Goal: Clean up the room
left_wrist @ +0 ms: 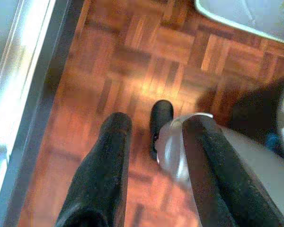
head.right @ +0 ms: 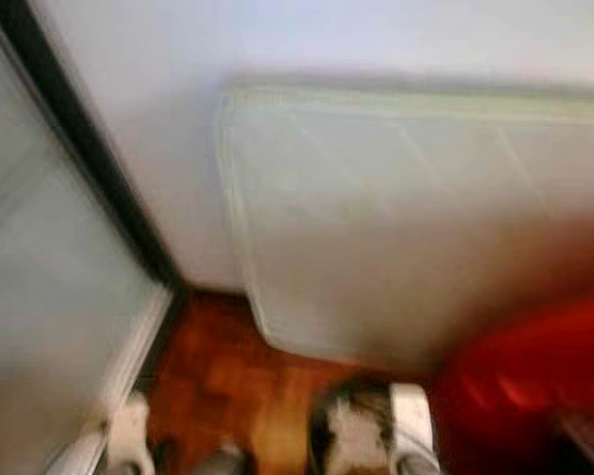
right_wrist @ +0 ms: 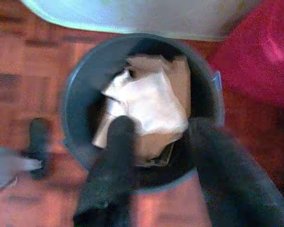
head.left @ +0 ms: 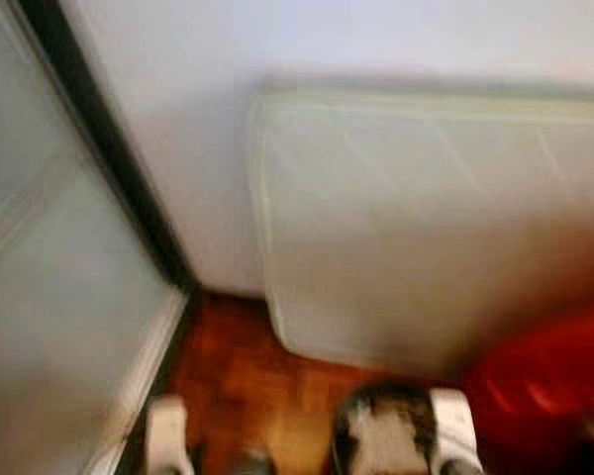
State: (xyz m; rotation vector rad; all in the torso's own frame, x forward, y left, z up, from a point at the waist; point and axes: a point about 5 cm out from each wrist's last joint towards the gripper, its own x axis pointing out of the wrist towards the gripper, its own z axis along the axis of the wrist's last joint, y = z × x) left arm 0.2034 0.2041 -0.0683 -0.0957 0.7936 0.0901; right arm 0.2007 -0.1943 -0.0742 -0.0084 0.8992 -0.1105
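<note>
Paper point(right_wrist: 149, 111), crumpled and pale, already lies inside the round grey bin point(right_wrist: 75, 101) standing on the wood floor point(left_wrist: 132, 61) below the right gripper point(right_wrist: 158, 142), whose fingers stand apart and empty over the rim, so that piece of tidying looks done, with whatever else remains in the room unseen. Blur smears both head views, leaving the white slab point(head.left: 426, 218) against the wall and the red shape point(head.left: 549, 386) beside the bin unidentifiable, while the left gripper point(left_wrist: 154, 132) hangs over the floor, fingers apart.
</note>
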